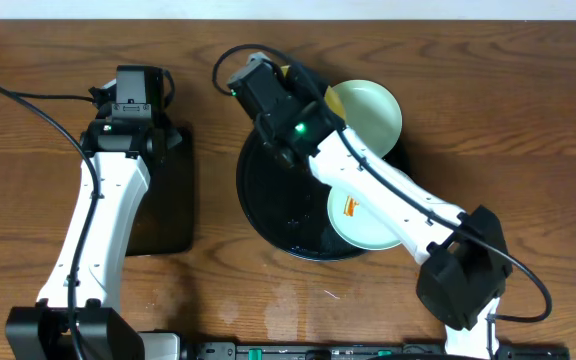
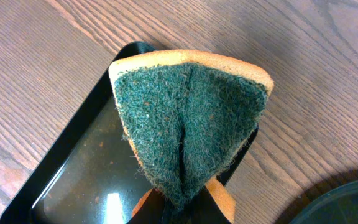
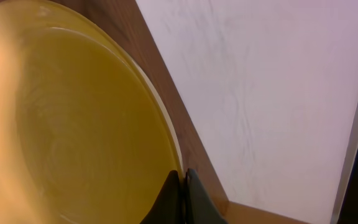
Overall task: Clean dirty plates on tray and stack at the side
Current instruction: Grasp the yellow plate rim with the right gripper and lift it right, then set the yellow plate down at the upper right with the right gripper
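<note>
My right gripper (image 3: 184,180) is shut on the rim of a pale yellow plate (image 3: 67,124), held tilted off the table; overhead a sliver of that plate (image 1: 287,72) shows beside the gripper (image 1: 255,84), above the far edge of the round black tray (image 1: 268,195). A mint plate (image 1: 363,222) with an orange smear lies on the tray's right side, partly under my right arm. Another pale plate (image 1: 370,110) sits at the tray's far right rim. My left gripper (image 2: 179,210) is shut on a folded green-and-orange sponge (image 2: 188,118).
A rectangular black tray (image 1: 168,195) lies to the left of the round one, under my left arm (image 1: 98,220); its wet corner (image 2: 86,168) shows below the sponge. Cables trail from both wrists. A pale wall runs behind the table's far edge.
</note>
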`<state>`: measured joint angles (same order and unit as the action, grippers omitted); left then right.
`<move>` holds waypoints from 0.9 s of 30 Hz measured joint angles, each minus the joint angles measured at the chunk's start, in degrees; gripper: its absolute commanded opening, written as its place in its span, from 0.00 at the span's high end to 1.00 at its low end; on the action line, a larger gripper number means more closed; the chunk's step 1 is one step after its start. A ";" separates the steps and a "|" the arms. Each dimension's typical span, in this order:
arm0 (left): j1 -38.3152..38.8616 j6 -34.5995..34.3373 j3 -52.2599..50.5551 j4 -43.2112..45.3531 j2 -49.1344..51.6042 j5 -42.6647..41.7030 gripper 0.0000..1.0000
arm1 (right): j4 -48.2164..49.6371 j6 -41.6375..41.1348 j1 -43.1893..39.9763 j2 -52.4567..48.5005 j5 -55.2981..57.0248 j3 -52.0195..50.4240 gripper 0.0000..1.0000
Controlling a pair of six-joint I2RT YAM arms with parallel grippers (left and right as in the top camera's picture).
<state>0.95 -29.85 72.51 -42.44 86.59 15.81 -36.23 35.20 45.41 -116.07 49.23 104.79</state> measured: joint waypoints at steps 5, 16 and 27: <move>0.00 0.00 0.00 0.00 0.00 0.02 0.92 | -0.04 -1.40 0.24 0.00 -0.04 0.00 0.99; 0.00 0.00 0.00 -0.55 0.00 0.00 0.93 | -6.14 -21.94 -7.45 0.02 -12.24 0.28 0.99; 0.00 -0.17 0.00 -0.63 -0.02 0.02 0.93 | -11.74 -35.50 -36.83 2.14 -56.68 1.33 0.99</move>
<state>0.95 -30.02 72.51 -43.07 86.56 15.84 -47.97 -0.30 8.58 -113.93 -7.44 106.13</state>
